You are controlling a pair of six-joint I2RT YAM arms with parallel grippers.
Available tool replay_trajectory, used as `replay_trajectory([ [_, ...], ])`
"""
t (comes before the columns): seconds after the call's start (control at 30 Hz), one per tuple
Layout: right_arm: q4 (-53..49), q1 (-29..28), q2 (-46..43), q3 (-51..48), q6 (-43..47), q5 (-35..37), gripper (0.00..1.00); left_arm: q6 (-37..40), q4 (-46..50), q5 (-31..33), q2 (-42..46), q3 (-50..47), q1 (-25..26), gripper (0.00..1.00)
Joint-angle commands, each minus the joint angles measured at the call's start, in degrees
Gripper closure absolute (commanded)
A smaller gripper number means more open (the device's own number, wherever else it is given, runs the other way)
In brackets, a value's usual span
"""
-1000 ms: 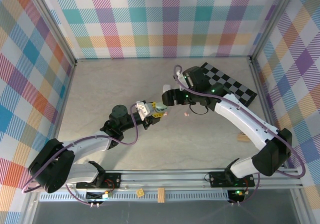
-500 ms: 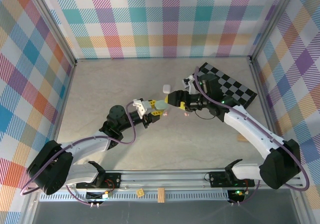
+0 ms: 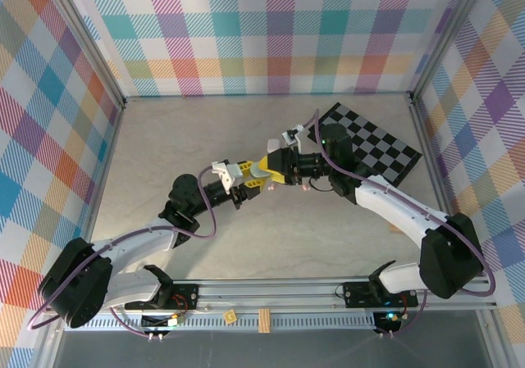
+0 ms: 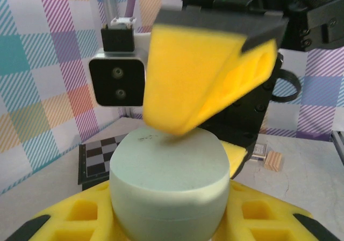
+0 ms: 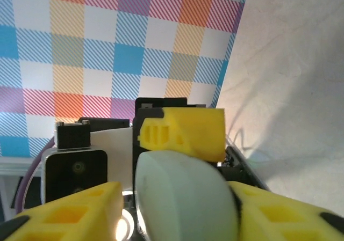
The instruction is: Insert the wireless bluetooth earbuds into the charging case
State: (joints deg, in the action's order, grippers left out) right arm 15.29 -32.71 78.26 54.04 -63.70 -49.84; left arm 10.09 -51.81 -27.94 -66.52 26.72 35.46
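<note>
A pale beige, stone-patterned worktop (image 3: 164, 138) sat inside walls of pastel plaid fabric (image 3: 271, 32), with slim metal posts in the corners. A black-and-white checkerboard sheet (image 3: 385, 143) lay flat at the back right. A small wooden block (image 3: 399, 227) rested near the right edge, and a metal rail (image 3: 271, 290) ran along the near side. The white left arm (image 3: 148, 241) stretched from the near left corner up to the middle of the worktop. The white right arm (image 3: 394, 208) bent in from the near right and pointed leftward, so the two wrists met nose to nose above the centre. The left gripper (image 3: 248, 177) was clenched on a smooth mint-green pebble-shaped charging case (image 4: 166, 182). In the left wrist view the case sat upright between its yellow fingers, lifted off the worktop and with its lid closed. The right gripper (image 3: 275, 165) straddled the same case. One of its yellow fingers (image 4: 199, 74) lay against the top of the lid, and in the right wrist view its fingers flanked the case's rounded sides. I could not tell whether it truly clamped the case or only touched it. A tiny pink bud (image 3: 305, 188) lay on the worktop just beside the right gripper, too small to make out in detail.
</note>
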Motion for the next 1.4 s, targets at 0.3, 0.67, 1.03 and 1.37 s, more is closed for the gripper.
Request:
replay_trajectory([
  [0.3, -1.33, 0.15, -1.07, -0.17, 3.66, 3.55, 0.79, 0.9, 4.09, 0.89, 2.45, -1.13, -0.04, 0.36],
  [0.67, -18.7, 7.08, 6.79, 4.63, 20.74, 22.74, 0.78, -0.68, 29.07, 17.15, 14.63, -3.88, -0.05, 0.07],
  [1.03, -21.39, 8.89, 24.95, 12.48, 23.39, 38.66, 0.79, -5.95, 58.58, 35.57, 12.72, 5.06, -0.13, 0.0],
  [1.37, -21.48, 9.42, 33.88, 15.92, 22.32, 41.0, 0.71, -8.49, 69.93, 35.97, -2.43, 15.13, -1.07, 0.0],
])
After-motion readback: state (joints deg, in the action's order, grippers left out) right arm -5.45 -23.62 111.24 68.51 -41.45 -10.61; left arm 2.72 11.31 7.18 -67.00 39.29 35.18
